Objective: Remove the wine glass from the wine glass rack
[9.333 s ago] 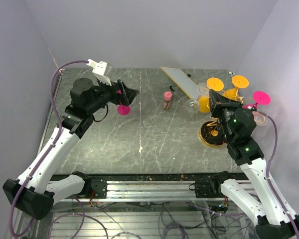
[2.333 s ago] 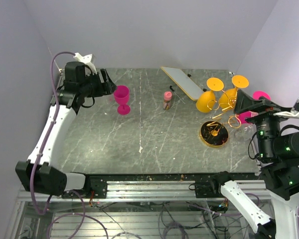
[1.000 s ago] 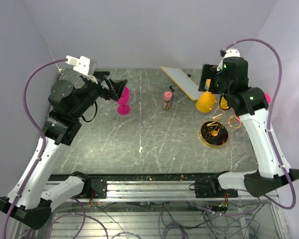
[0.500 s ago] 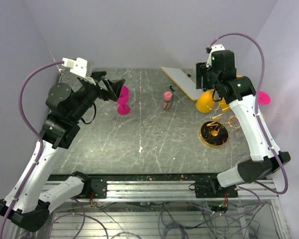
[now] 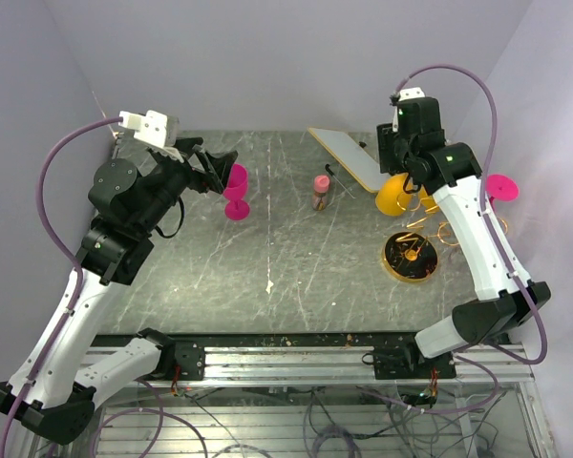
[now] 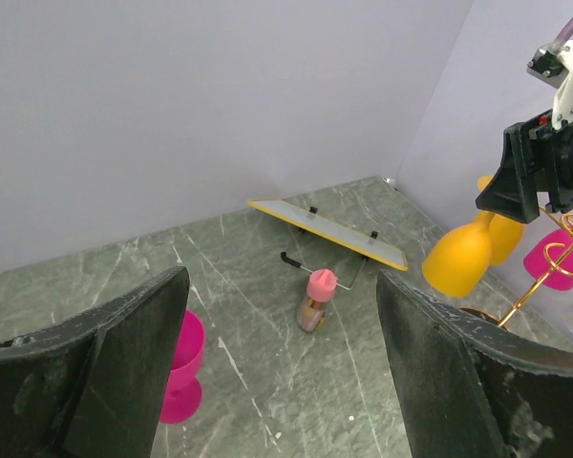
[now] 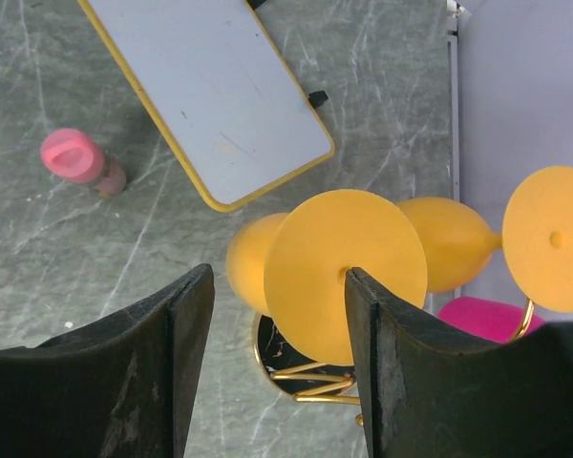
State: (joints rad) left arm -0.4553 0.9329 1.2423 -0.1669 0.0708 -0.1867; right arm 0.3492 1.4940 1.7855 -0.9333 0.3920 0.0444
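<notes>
The wine glass rack (image 5: pixel 413 254), gold wire on a dark round base, stands at the right. An orange wine glass (image 5: pixel 392 197) hangs on it upside down. My right gripper (image 5: pixel 397 164) hovers over it. In the right wrist view the glass's round foot (image 7: pixel 336 272) shows between the fingers; the right gripper (image 7: pixel 279 286) is open, and there is a gap at the left finger (image 7: pixel 143 372). Rack wire (image 7: pixel 310 374) shows below. My left gripper (image 6: pixel 282 315) is open and empty, beside a pink wine glass (image 6: pixel 181 363) standing on the table (image 5: pixel 235 191).
A second orange glass (image 7: pixel 449 243) and a pink one (image 5: pixel 499 187) also hang on the rack. A white board with a yellow rim (image 5: pixel 349 157) leans at the back. A small pink-capped bottle (image 5: pixel 321 191) stands mid-table. Walls close in on both sides.
My right arm has shifted slightly left and back over the orange glass, and its jaws have widened. The left arm has moved up.
</notes>
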